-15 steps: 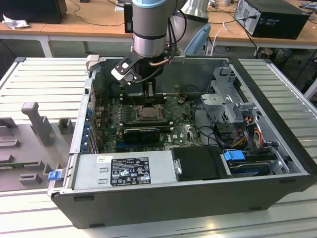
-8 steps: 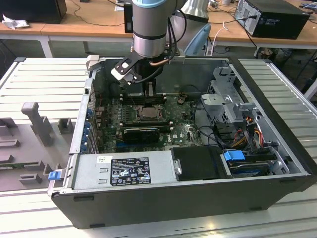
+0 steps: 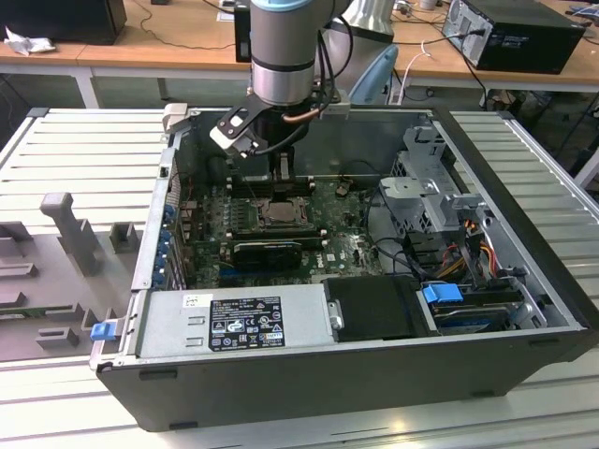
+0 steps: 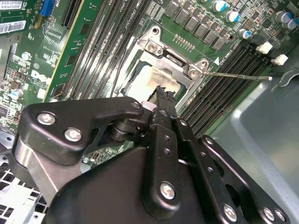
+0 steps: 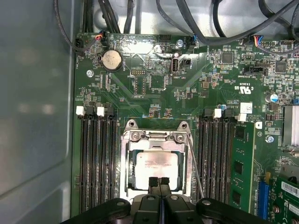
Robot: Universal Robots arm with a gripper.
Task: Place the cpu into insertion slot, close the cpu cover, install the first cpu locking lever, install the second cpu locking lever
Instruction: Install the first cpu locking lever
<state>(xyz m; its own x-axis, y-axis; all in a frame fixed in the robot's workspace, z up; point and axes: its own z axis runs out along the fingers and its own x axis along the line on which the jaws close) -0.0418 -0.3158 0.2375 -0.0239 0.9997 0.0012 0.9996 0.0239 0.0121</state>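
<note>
Since the chip (image 5: 153, 163) lies under its cover (image 5: 125, 158), we log: gripper (image 5: 159, 182) pinched shut, empty; loose lever (image 5: 195, 168) wants hooking down.

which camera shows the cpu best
The first wrist view: it looks straight down on the cpu, its pale face framed by the metal cover. The second wrist view shows it slanted, partly behind the gripper; the exterior view, from afar.
</note>
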